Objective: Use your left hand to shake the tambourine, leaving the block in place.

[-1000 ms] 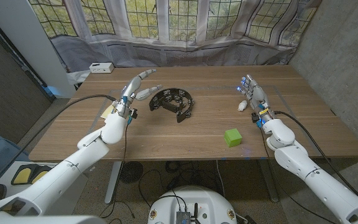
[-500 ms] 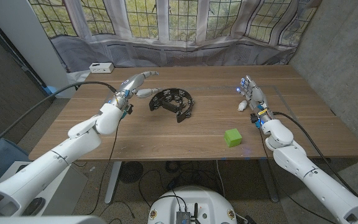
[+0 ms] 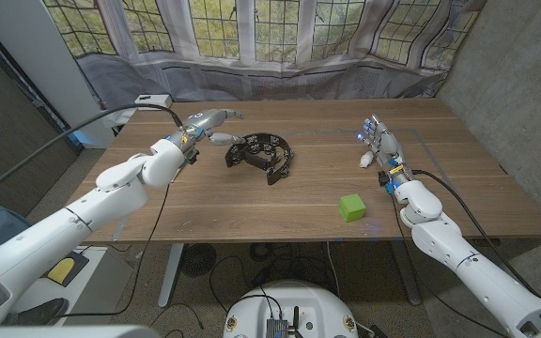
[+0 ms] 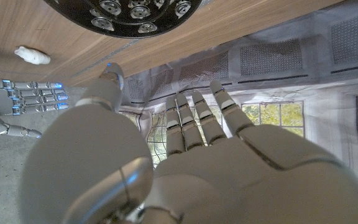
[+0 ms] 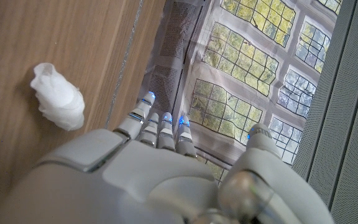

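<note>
Tambourine (image 3: 261, 156) sits just beyond your left hand (image 3: 209, 125), whose fingers are spread and hold nothing; it looks light, rigid and rattly, so grip its near rim firmly, well clear of the green block (image 3: 350, 207).

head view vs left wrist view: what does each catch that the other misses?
Head only: the green cube block, the white box at the table's far corner, and both arms.
Left wrist only: the shiny metal jingles along the rim, seen close up.
Both: the black tambourine, the open left hand near it, the right hand, the small white crumpled wad and the wooden table.
</note>
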`<state>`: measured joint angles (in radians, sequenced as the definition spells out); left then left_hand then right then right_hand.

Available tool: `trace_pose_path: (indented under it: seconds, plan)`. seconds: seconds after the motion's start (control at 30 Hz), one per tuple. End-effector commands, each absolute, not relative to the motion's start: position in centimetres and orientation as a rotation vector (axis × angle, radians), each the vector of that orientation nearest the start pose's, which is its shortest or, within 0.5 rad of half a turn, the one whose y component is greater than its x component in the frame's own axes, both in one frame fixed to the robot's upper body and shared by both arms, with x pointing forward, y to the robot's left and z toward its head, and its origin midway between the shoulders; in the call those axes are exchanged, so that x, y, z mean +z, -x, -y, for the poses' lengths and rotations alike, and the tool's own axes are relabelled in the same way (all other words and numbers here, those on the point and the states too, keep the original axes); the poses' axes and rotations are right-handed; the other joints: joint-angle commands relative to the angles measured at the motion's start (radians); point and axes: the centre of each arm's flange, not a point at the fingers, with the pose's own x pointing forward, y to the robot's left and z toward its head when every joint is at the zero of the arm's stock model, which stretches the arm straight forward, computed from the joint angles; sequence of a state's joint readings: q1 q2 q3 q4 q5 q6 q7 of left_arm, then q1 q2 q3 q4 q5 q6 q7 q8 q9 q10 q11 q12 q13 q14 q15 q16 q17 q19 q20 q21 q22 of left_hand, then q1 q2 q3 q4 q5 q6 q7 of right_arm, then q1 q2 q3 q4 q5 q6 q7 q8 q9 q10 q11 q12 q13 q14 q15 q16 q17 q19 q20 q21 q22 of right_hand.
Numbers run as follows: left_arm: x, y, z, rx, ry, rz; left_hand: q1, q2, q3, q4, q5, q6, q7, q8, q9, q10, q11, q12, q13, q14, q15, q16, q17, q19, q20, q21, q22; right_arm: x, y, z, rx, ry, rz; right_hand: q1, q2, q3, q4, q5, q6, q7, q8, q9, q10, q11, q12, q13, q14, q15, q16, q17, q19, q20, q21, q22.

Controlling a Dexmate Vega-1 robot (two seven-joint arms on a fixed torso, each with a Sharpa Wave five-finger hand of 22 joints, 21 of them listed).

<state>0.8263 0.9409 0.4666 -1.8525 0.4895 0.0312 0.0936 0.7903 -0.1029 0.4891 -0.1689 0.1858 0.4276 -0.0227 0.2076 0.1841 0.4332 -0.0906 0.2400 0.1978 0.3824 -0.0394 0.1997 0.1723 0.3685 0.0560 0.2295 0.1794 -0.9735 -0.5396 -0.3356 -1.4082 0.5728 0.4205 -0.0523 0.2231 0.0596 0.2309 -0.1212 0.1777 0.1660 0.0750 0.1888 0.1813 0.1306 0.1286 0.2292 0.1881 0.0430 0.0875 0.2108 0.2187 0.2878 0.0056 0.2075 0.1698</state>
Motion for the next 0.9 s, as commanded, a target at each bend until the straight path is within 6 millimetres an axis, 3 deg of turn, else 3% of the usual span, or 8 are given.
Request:
trace_pose_path:
  seconds: [0.03,0.13,0.5,0.63,0.9]
  plan:
    - [8.9,-55.3,-24.2,0.017,-1.678,0.785,0.037,0.006,0.001,-0.008,0.004,-0.019,-0.007,-0.007,0.004,-0.010,-0.012,-0.009,0.002,-0.009,-0.031,-0.008,0.002,-0.002,-0.017,-0.006,0.002,-4.7,-61.8,29.4,0.159,-0.005,0.698,0.007,-0.002,0.001,-0.006,0.003,0.007,-0.003,0.004,0.004,0.006,0.001,-0.003,0.003,0.004,0.003,0.003,0.001,0.008,0.001,-0.004,0.003]
    - [9.3,-55.4,-23.8,-0.011,-1.723,0.773,0.058,0.005,-0.001,-0.009,0.005,-0.017,-0.010,-0.007,0.004,-0.005,-0.021,-0.009,0.001,-0.001,-0.034,-0.006,0.002,0.014,-0.031,-0.002,0.002,-4.7,-61.8,29.3,0.156,-0.015,0.694,0.007,-0.002,0.001,-0.006,0.002,0.007,-0.004,0.003,0.004,0.006,0.002,-0.004,0.003,0.004,0.003,0.003,0.001,0.008,0.001,-0.004,0.004]
    - [9.8,-56.4,-22.0,-0.088,-1.863,0.740,0.070,0.001,-0.024,0.004,-0.001,0.017,-0.007,0.001,0.004,0.021,-0.013,-0.006,0.001,0.026,-0.037,-0.001,0.003,0.041,-0.040,0.002,0.002,-4.7,-61.8,29.1,0.153,-0.011,0.696,0.008,-0.002,0.000,-0.007,0.002,0.008,-0.005,0.003,0.004,0.006,0.003,-0.005,0.003,0.003,0.005,0.002,0.001,0.009,0.001,-0.005,0.004]
    - [9.9,-57.4,-21.1,-0.140,-1.925,0.716,0.097,0.013,-0.024,0.002,0.002,-0.011,-0.011,-0.012,0.005,0.005,-0.020,-0.014,0.002,0.019,-0.040,-0.006,0.003,0.036,-0.045,-0.003,0.002,-4.9,-61.7,29.2,0.143,-0.017,0.691,0.008,-0.002,0.000,-0.007,0.002,0.009,-0.005,0.003,0.004,0.006,0.002,-0.005,0.003,0.004,0.006,0.002,0.001,0.009,0.002,-0.005,0.004]
    - [9.9,-58.5,-20.0,-0.195,-1.956,0.729,0.164,0.033,-0.027,-0.002,0.000,0.002,-0.006,-0.005,0.006,0.024,-0.025,-0.011,0.004,0.061,-0.054,0.005,0.003,0.084,-0.055,0.009,0.002,-4.8,-61.5,29.3,0.133,-0.013,0.690,0.008,-0.002,0.000,-0.006,0.002,0.009,-0.006,0.003,0.004,0.007,0.002,-0.006,0.003,0.004,0.006,0.002,0.001,0.009,0.002,-0.006,0.004]
